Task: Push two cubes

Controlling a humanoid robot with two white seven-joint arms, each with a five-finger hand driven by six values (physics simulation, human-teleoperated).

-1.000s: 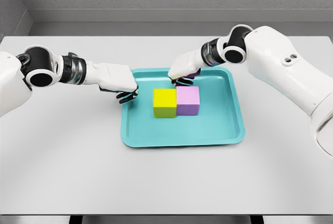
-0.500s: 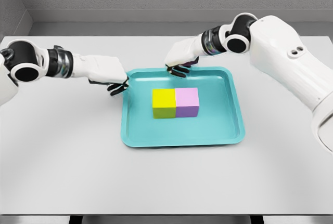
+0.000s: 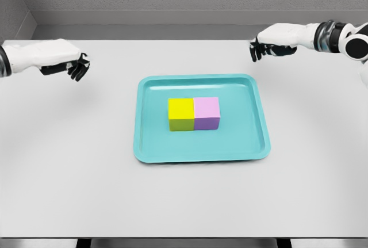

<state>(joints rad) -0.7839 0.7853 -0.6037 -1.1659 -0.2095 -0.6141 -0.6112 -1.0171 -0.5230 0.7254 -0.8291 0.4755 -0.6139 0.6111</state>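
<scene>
**Both hands pulled back, cubes side by side**

Now that my hands have moved away, the two cubes sit alone in the teal tray. My left hand is far out to the left, above the white table, with its dark fingers loosely curled and holding nothing. Half a second ago it was right at the left edge of the tray. Now the tray is well off to its right and a bit closer to me.

My right hand is out to the right, near the far side of the table. Its fingers hang down, relaxed, and they hold nothing too. Half a second ago it was at the far edge of the tray, just behind the cubes. Now the tray lies to its left and nearer to me, well apart from it.

The yellow cube and the purple cube are touching, with the yellow one on the left. They sit around the middle of the tray, between my two hands and closer to me than both. They are in the same spot as half a second ago. A second ago they were a tiny bit further to the right.
</scene>
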